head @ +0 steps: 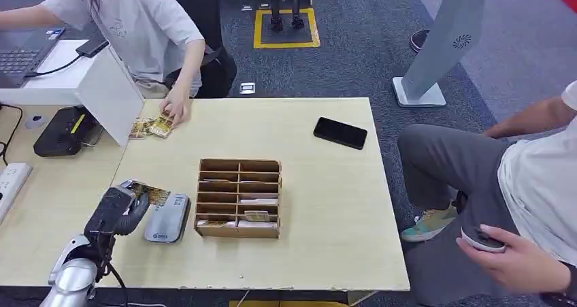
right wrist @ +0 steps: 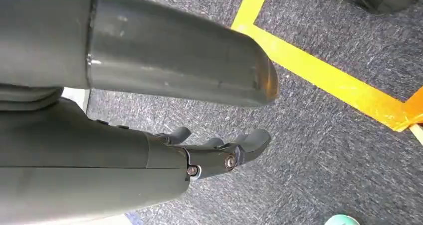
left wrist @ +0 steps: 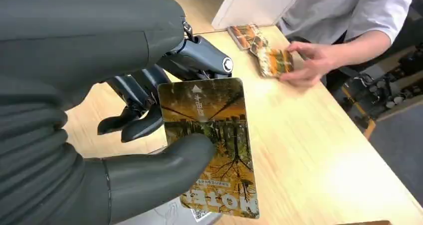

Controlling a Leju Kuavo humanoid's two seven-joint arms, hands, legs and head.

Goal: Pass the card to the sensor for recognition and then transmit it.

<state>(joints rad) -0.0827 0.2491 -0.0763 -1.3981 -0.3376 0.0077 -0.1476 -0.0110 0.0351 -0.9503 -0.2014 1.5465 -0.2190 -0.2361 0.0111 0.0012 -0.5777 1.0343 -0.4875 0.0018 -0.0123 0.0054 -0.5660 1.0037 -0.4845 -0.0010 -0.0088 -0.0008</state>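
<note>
Table [head: 320, 205]: pale wood, with a person seated at the far left edge and another at the right side. Wooden sorting box [head: 238, 198] stands near the middle, slots partly filled with cards. Black phone [head: 340, 133] lies far right of the box. Grey sensor [head: 167, 218] lies just left of the box. Left hand [head: 119, 212] holds the card [left wrist: 212, 145] between thumb and fingers, at the sensor's far-left end; contact with the sensor cannot be told. Right hand [right wrist: 219, 150] hangs over grey carpet, fingers loosely apart, holding nothing. Far left, the person's hand [head: 175, 108] rests on a small pile of cards [head: 151, 127].
</note>
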